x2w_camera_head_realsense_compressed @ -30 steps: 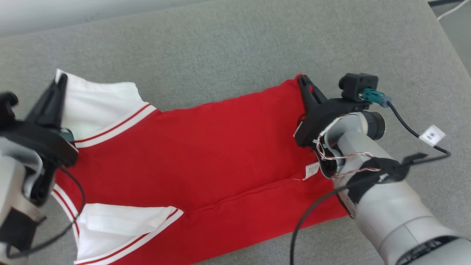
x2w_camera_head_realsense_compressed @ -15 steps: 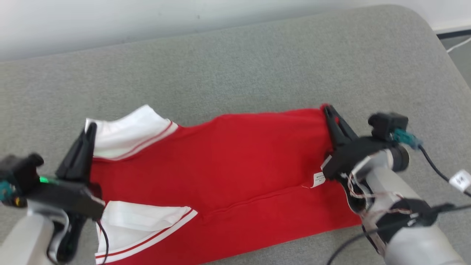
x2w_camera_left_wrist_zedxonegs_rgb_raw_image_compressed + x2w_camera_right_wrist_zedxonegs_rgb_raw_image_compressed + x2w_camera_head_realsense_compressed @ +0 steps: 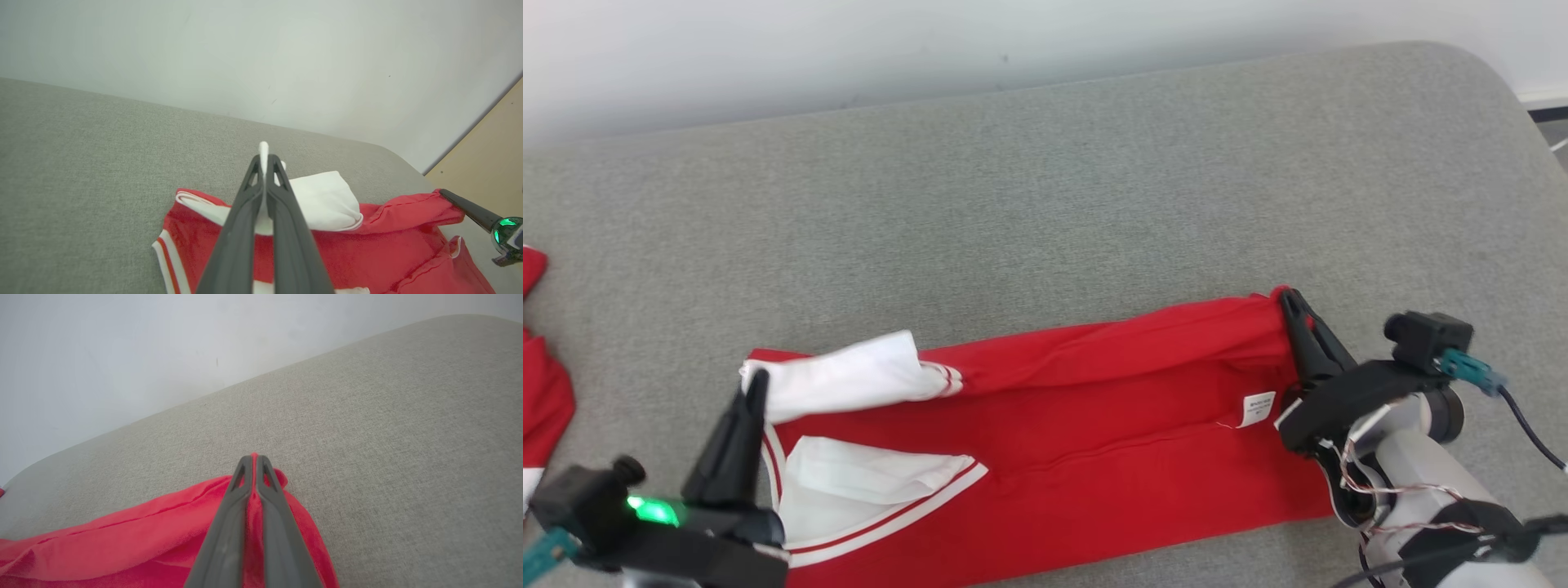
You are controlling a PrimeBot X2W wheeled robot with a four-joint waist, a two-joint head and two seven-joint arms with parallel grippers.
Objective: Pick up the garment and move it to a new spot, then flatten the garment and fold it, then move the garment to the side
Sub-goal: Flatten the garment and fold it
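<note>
Red tee (image 3: 1094,408) got its far edge hauled back toward the grey cushion's (image 3: 1045,204) front edge, so the lengthwise fold looks half done. Left end effector (image 3: 757,380) is clamped on the white sleeve (image 3: 849,376), right end effector (image 3: 1288,299) on the hem corner. Long axis runs along that front edge, hem toward the cushion's right end.

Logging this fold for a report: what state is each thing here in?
Garment, half-folded, far edge raised, rest lying on grey cushion.
Left gripper, shut on its white sleeve.
Right gripper, shut on its red hem corner.
Care label, exposed, facing up.
Other red cloth, lying loose.
</note>
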